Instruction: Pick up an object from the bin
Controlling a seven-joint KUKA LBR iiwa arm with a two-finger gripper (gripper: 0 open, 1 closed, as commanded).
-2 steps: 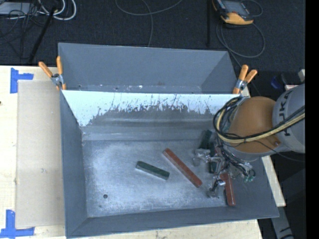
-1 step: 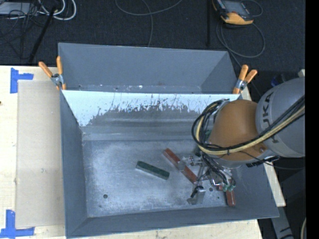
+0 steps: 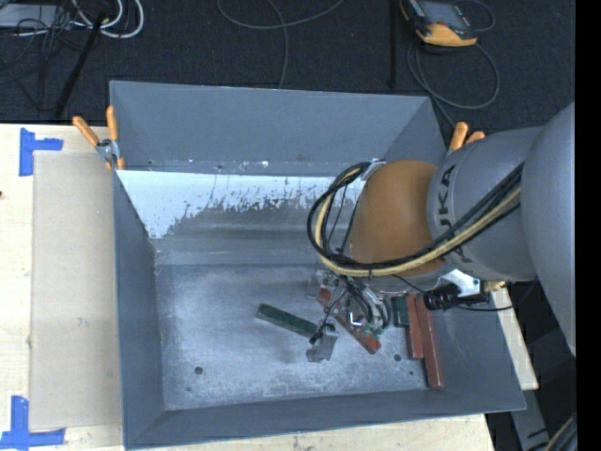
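One gripper (image 3: 323, 343), low in the bin, right of centre, tip close to the floor. Wide or narrow: cannot tell, wrist wiring and clutter hide it.

Nearest thing is a dark green stick (image 3: 286, 319). It is slim, lies flat on the floor near the middle and slants down to the right. Its right end reaches the gripper tip; contact unclear.

Just right of the gripper is a small reddish-brown piece (image 3: 368, 341), tilted, partly under the wiring. More small bits sit under the wrist, too tangled to tell apart.

Further right, near the bin's right wall, is a long red-brown bar (image 3: 428, 346), lying roughly front to back. A shorter red-brown bar (image 3: 414, 319) lies along its left edge, touching or nearly so.

Above the gripper is the orange cover (image 3: 394, 219) on the wrist, with black and yellow cables (image 3: 324, 224) looping round its left side. The grey arm (image 3: 512, 205) comes in from the right, over the bin's right rim.

Grey metal bin (image 3: 188, 280), sloped walls, floor scuffed and speckled.
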